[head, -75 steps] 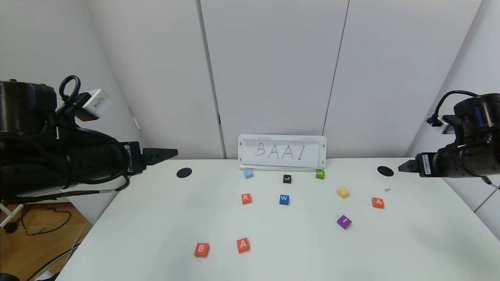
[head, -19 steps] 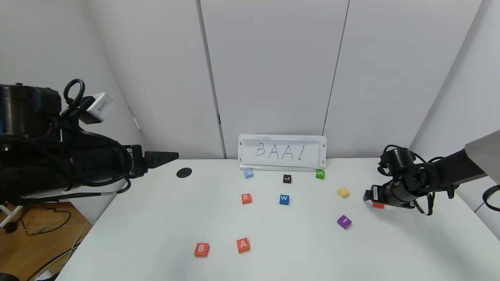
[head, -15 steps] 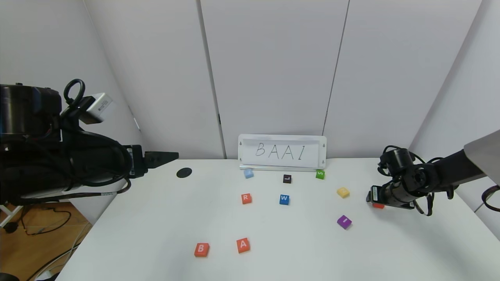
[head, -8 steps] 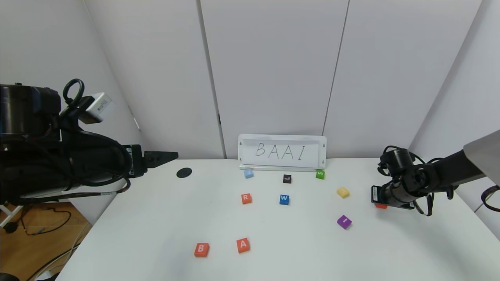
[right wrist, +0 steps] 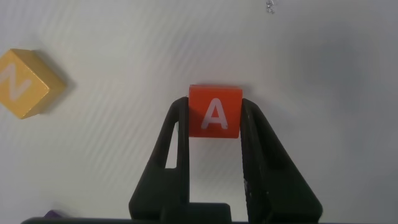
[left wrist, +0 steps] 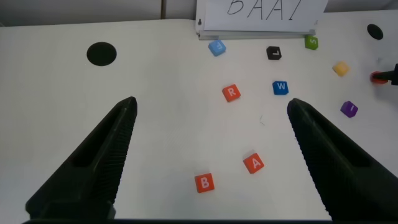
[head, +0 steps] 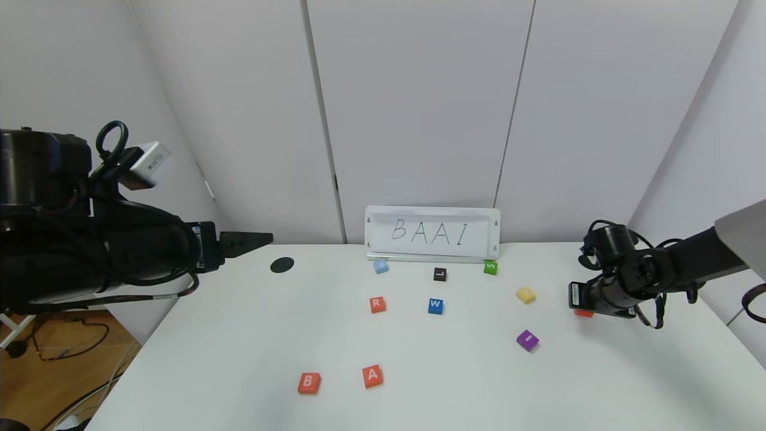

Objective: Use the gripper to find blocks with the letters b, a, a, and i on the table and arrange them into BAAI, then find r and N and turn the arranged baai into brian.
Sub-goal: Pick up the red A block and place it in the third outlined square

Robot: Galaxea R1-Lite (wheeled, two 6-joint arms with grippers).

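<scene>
Nearest on the desk (head: 419, 395), the B tile (head: 309, 382) beside an A tile (head: 372, 376). Farther right, the right gripper (right wrist: 214, 124) is clamped on the second A tile (right wrist: 214, 112), N tile (right wrist: 23, 83) nearby. Left gripper (left wrist: 208, 115) hangs wide apart, left edge.

Orange-red A block (right wrist: 214, 112) — between jaws

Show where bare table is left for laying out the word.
Bare table runs along the near edge, right of the near A and B, below the purple I. Crowded: between the sign and the W.
</scene>
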